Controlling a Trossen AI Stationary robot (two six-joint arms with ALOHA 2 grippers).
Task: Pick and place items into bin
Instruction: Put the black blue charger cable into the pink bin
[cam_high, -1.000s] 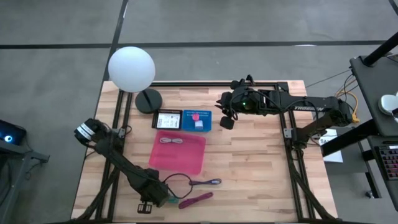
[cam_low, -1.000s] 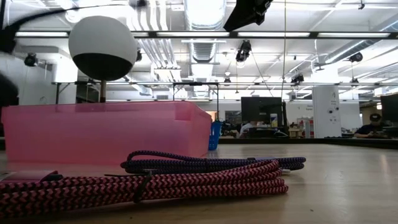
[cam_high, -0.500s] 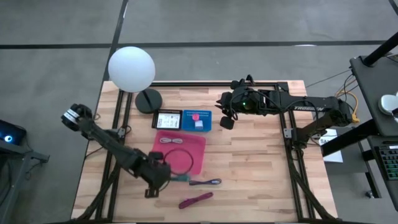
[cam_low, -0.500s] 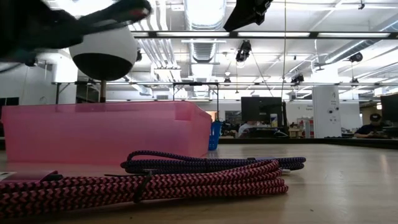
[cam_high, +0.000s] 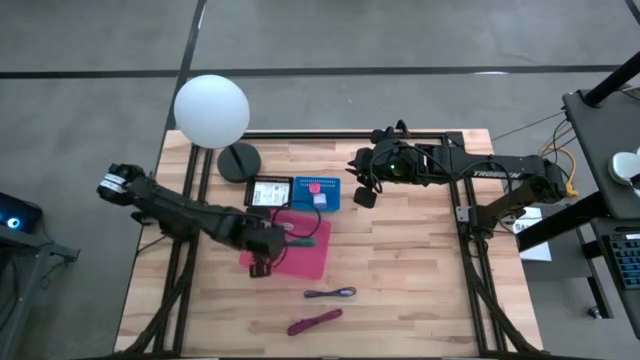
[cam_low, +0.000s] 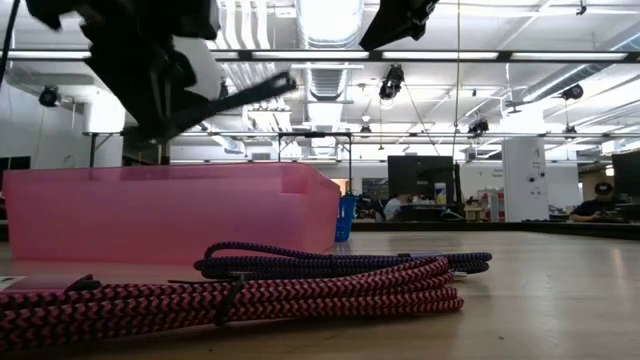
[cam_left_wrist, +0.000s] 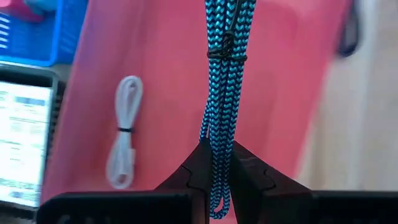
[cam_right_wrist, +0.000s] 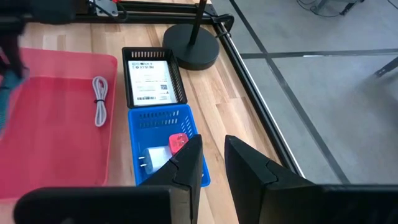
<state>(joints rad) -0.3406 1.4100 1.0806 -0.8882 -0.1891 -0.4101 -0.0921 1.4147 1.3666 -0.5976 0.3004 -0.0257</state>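
Note:
My left gripper (cam_high: 268, 243) is over the pink bin (cam_high: 312, 262), shut on the teal cord (cam_left_wrist: 222, 74), a braided bundle bound by a black tie. A white cord (cam_left_wrist: 124, 132) lies on the bin's floor. The purple cord (cam_high: 331, 293) and the magenta cord (cam_high: 315, 321) lie on the table nearer the near edge, and both show close up in the low view as the purple cord (cam_low: 340, 262) and the magenta cord (cam_low: 250, 290). My right gripper (cam_right_wrist: 211, 163) hangs nearly shut above the blue basket (cam_right_wrist: 163, 121), which holds a pink cube (cam_right_wrist: 178, 142) and a whitish block (cam_right_wrist: 153, 159). My left gripper pinches the teal cord bundle near one end (cam_left_wrist: 217, 155) between its two fingers, several strands together. The bundle runs forward along the fingers, out past their tips, toward the table's right. In the low view it is above the bin's rim, lifted clear of the table.
A black basket (cam_high: 270, 192) with a label stands left of the blue basket (cam_high: 317, 194). A lamp with a white globe (cam_high: 211, 110) and a round base (cam_high: 238, 161) stands at the far left. Bare wood lies to the right of the bin.
My left gripper has risen from the table's near edge and travelled toward the far edge until it is over the pink bin, keeping shut on the teal cord. The cord has left the table and now hangs over the bin. The right arm has kept still.

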